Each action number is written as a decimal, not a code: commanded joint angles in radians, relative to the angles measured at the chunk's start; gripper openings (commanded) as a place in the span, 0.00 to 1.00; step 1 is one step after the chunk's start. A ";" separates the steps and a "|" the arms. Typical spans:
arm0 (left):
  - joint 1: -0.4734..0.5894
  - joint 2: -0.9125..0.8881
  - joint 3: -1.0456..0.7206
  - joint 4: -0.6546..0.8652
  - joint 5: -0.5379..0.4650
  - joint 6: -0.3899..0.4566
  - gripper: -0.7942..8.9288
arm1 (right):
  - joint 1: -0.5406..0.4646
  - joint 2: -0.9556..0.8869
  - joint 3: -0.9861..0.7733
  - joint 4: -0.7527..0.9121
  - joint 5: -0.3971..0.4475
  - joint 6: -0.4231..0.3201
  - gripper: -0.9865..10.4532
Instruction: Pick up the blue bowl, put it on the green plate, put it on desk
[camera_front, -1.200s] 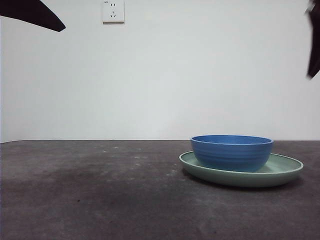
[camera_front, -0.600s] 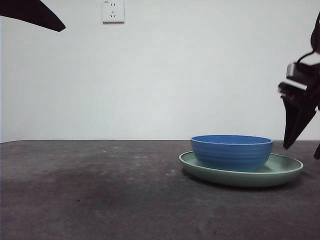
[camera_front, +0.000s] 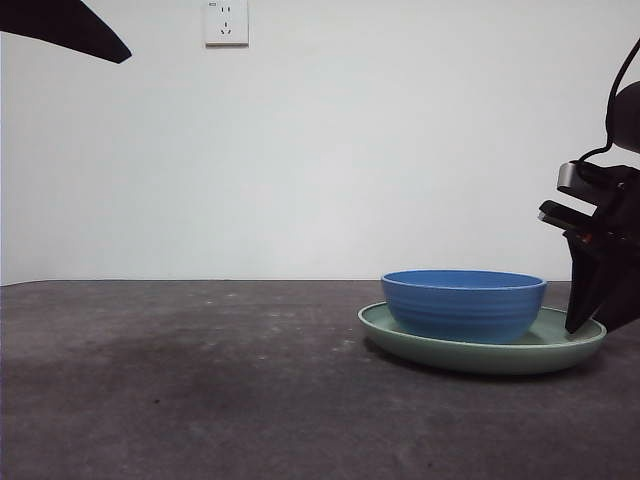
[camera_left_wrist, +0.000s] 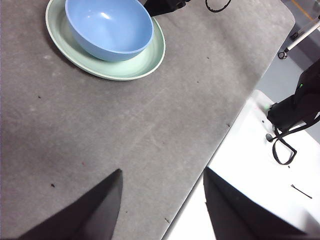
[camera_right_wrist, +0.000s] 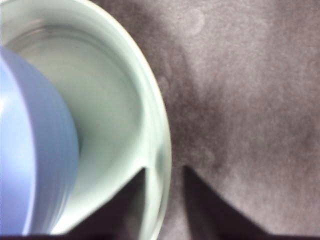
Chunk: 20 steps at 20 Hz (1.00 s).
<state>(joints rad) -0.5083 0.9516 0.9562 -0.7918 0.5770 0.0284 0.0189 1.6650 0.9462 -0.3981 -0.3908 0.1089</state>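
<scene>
Desk: I see the desk (camera_front: 200, 400) as a broad, dark grey-brown matte surface with pale smudges, filling the lower part of the front view.
Green plate: the green plate (camera_front: 482, 348) is pale mint, glossy and shallow with a raised rim; it lies flat on the desk at lower right of the front view.
Blue bowl: the blue bowl (camera_front: 464, 304) is medium blue, glossy and faintly ribbed outside; it sits upright inside the plate.
Right gripper: I see the right gripper (camera_right_wrist: 165, 200) at the right edge of the front view, its jaws a narrow gap apart and straddling the plate's rim, one inside and one outside.
Left gripper: the left gripper (camera_left_wrist: 162, 200) waits well apart from the dishes, jaws about half open, holding nothing.
</scene>
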 joint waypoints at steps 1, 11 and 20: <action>-0.005 0.004 0.010 0.007 0.007 0.013 0.35 | 0.003 0.021 0.017 0.019 -0.002 -0.004 0.10; -0.005 0.004 0.010 0.006 0.007 0.013 0.35 | -0.004 -0.075 0.017 0.029 -0.053 0.065 0.10; -0.005 0.004 0.010 0.006 0.007 0.013 0.35 | 0.063 -0.196 0.018 0.051 -0.092 0.158 0.10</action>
<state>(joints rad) -0.5087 0.9516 0.9562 -0.7921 0.5770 0.0288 0.0780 1.4658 0.9462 -0.3614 -0.4702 0.2359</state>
